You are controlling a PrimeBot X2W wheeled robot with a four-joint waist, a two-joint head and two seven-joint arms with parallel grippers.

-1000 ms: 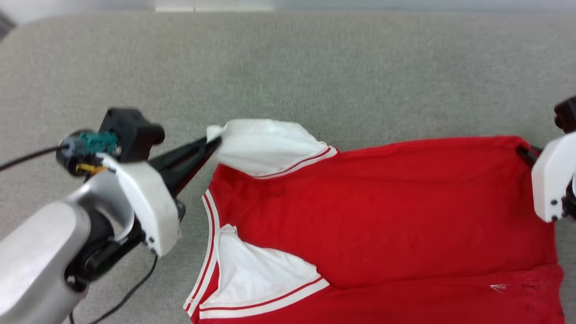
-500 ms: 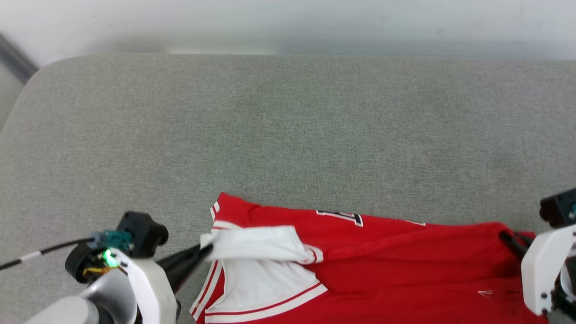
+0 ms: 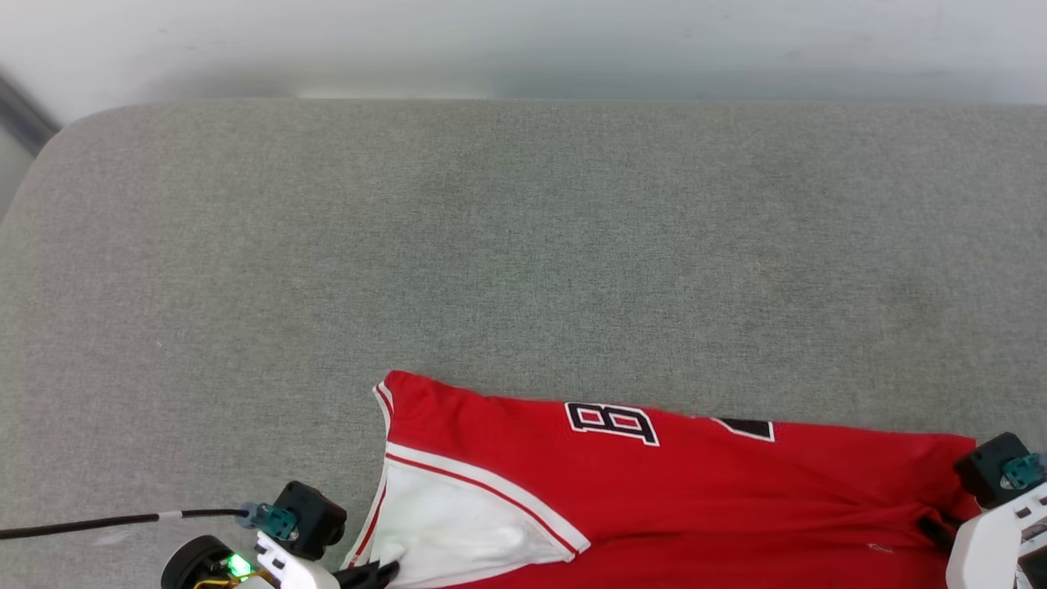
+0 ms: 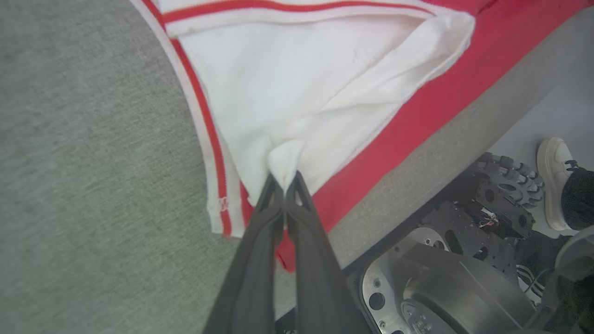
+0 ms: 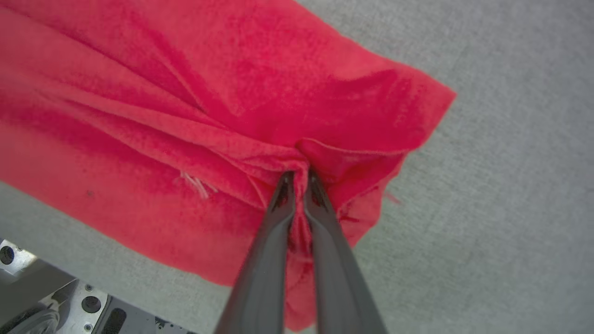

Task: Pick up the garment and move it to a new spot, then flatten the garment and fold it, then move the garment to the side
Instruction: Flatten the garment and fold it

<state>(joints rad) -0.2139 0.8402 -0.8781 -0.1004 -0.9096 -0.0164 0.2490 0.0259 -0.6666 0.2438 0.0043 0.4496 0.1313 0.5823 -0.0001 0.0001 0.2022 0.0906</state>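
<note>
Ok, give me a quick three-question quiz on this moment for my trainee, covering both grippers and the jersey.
1. True or false: the left gripper has its jaws shut on the white panel of the garment.
2. The right gripper has its jaws pinching: A) striped trim, B) bunched red fabric, C) nothing.
3. What does the garment lie on?
Key: 1 true; 2 B; 3 a grey fabric surface.

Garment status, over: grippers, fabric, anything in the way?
Both shut: left gripper on garment white panel, right gripper on bunched red corner. Garment lies on grey cushion, lettering up. Nearby shoe on floor, clear.
</note>
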